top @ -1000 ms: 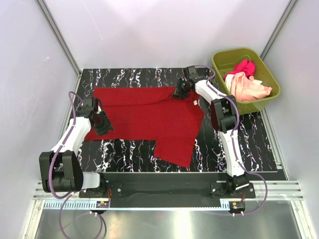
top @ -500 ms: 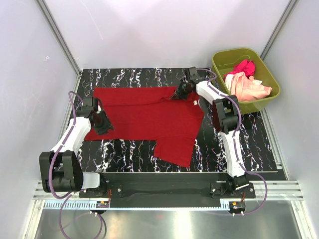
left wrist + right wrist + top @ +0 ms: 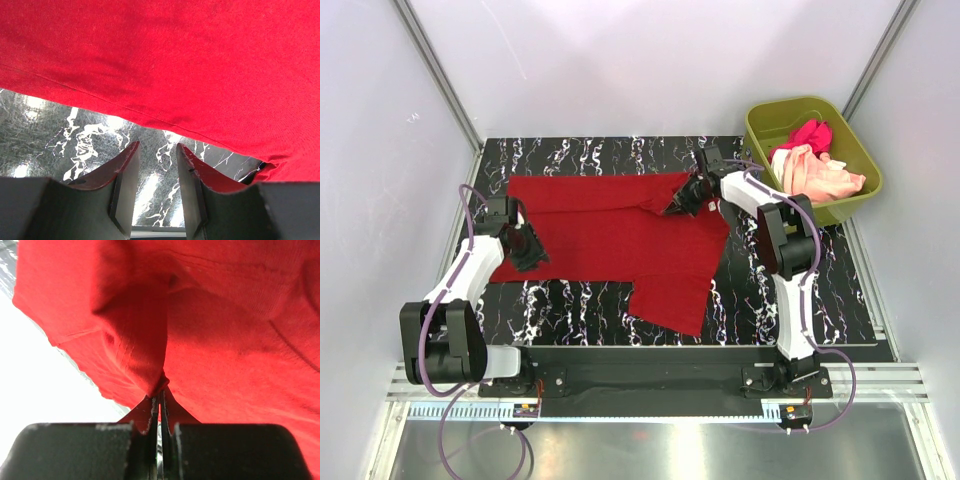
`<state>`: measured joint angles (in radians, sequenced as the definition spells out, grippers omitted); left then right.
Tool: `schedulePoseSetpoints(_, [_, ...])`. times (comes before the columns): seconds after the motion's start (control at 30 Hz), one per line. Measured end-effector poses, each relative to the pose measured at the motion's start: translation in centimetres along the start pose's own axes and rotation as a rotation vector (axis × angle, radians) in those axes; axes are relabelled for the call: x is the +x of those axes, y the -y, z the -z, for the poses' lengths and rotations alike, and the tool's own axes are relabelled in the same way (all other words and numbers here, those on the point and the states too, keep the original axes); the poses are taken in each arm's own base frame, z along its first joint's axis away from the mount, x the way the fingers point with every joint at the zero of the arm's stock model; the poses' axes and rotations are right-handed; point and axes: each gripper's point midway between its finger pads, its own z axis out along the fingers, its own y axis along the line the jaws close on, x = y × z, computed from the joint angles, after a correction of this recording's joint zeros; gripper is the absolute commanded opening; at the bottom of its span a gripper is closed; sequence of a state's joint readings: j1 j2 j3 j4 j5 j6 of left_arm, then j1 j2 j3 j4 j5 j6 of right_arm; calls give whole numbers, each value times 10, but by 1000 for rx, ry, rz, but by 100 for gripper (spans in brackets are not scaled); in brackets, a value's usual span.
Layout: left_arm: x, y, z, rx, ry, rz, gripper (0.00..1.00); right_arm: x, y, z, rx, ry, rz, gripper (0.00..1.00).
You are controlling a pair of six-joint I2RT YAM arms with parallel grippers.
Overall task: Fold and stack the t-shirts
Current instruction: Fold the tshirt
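Observation:
The deep red t-shirt [image 3: 610,230] lies spread on the black marbled table, one sleeve hanging toward the near edge. My right gripper [image 3: 685,198] is shut on a pinch of the red shirt [image 3: 150,340] near its far right collar area, and the cloth bunches up at the fingertips. My left gripper [image 3: 527,248] is open at the shirt's left edge, and the hem [image 3: 150,112] lies just beyond its jaws with bare table between them. The magenta-pink shirt [image 3: 807,133] and the pale peach shirt [image 3: 820,175] lie crumpled in the tub.
The olive-green plastic tub [image 3: 860,150] stands at the far right, on the table's corner. Grey walls and metal frame posts surround the table [image 3: 570,300]. A metal rail runs along the near edge.
My right gripper has moved a little toward the near side, dragging the pinched red cloth with it. The left arm has barely moved.

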<state>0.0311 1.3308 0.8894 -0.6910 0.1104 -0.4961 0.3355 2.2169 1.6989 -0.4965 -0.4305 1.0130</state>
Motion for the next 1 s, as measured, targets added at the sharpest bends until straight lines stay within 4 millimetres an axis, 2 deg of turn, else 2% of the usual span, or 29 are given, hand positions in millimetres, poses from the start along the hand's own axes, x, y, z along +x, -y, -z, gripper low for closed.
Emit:
schedulePoseSetpoints(0.17, [0, 0, 0, 1, 1, -1, 40, 22, 7, -11, 32, -38, -74, 4])
schedulePoseSetpoints(0.3, [-1, 0, 0, 3, 3, -4, 40, 47, 8, -22, 34, -94, -149, 23])
schedulePoseSetpoints(0.33, [-1, 1, 0, 3, 4, -5, 40, 54, 9, -23, 32, -110, -162, 36])
schedulePoseSetpoints(0.37, [-1, 1, 0, 4, 3, -9, 41, 60, 10, -23, 33, -126, -175, 41])
schedulePoseSetpoints(0.43, [-1, 1, -2, 9, -2, -18, 41, 72, 13, -17, 34, -155, -169, 57])
schedulePoseSetpoints(0.53, [1, 6, -5, 29, -11, -40, 41, 75, 10, 7, 23, -149, -47, 66])
schedulePoseSetpoints(0.63, [6, 29, -8, 97, -19, -95, 40, 53, 5, 44, 15, -50, 144, 58])
schedulePoseSetpoints(0.67, [9, 41, -9, 135, -20, -117, 40, 41, 2, 60, 0, -9, 197, 50])
schedulePoseSetpoints(0.73, [16, 69, -14, 218, -39, -155, 38, 12, 2, 86, -21, 76, 261, 36])
schedulePoseSetpoints(0.77, [20, 85, -18, 259, -51, -171, 35, -7, 6, 99, -23, 121, 282, 24])
schedulePoseSetpoints(0.8, [24, 103, -23, 299, -69, -186, 34, -31, 12, 111, -20, 172, 303, 22])
schedulePoseSetpoints(0.9, [32, 152, -39, 393, -102, -225, 30, -78, 36, 122, 13, 240, 330, 17])
schedulePoseSetpoints(0.97, [33, 184, -52, 443, -109, -241, 30, -93, 48, 111, 38, 236, 373, 18])
schedulePoseSetpoints(1.0, [34, 197, -58, 460, -112, -243, 30, -95, 53, 102, 46, 221, 395, 24])
